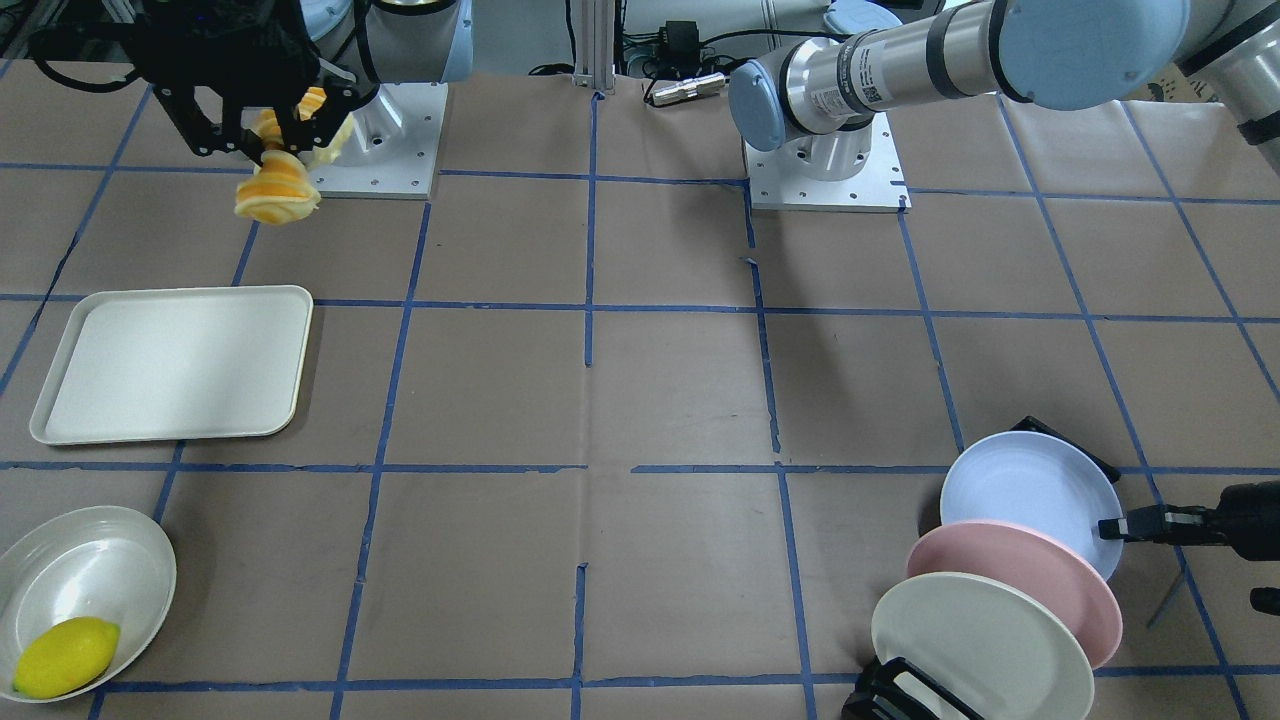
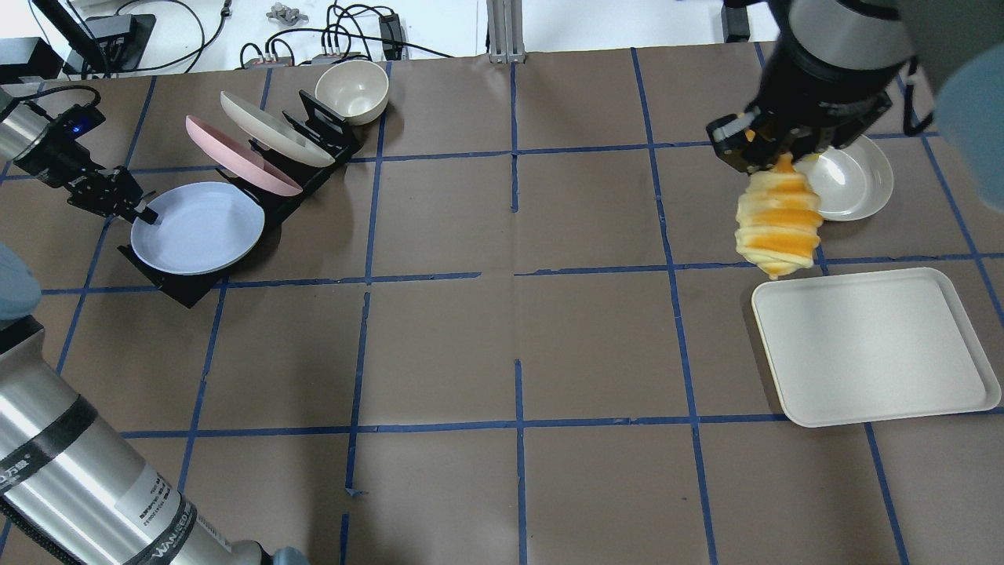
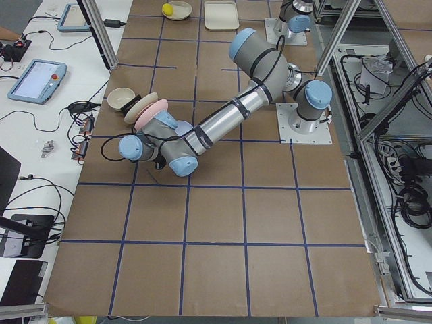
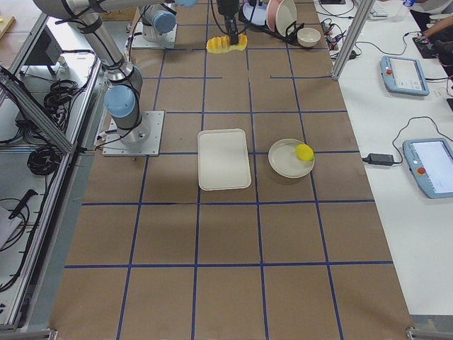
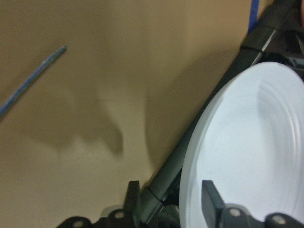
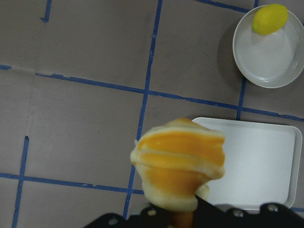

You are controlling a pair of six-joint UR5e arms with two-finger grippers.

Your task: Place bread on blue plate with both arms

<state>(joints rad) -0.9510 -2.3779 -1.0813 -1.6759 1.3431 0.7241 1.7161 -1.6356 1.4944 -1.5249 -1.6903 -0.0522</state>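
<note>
The step in hand is judged to be the pick-up of the blue plate (image 2: 200, 227) from the rack (image 2: 188, 290) by the left gripper (image 5: 170, 197); the bread (image 2: 779, 227) is already carried by the right gripper (image 2: 773, 153).

**Procedure, left side**
1. The rim is to be seated deep between the jaws before closure, so that the bite is taken on the flat of the rim and not on its lip.
2. Closure is to be made squarely; a skewed bite is likely to let the plate pivot.
3. The plate is to be drawn out along its own plane, away from the pink plate (image 2: 239, 165) next to it, until the slot is cleared.

**Procedure, right side**
The bread is soft and is gripped around its middle. Slow travel is advised, since swing or slip is a risk.

**State, left gripper**
The jaws are spread. In the wrist view one of the fingers (image 5: 209, 194) lies over the plate's face and the other behind the rim, beside the rack. No pinch is seen.

**State, right gripper**
The jaws are clenched on the middle of the bread.

**Position of the bread**
The bread hangs below the right gripper, clear of the table, near the tray (image 2: 871, 345) corner. It is well apart from the blue plate, which leans in the end slot of the rack at the table's opposite side.
</note>
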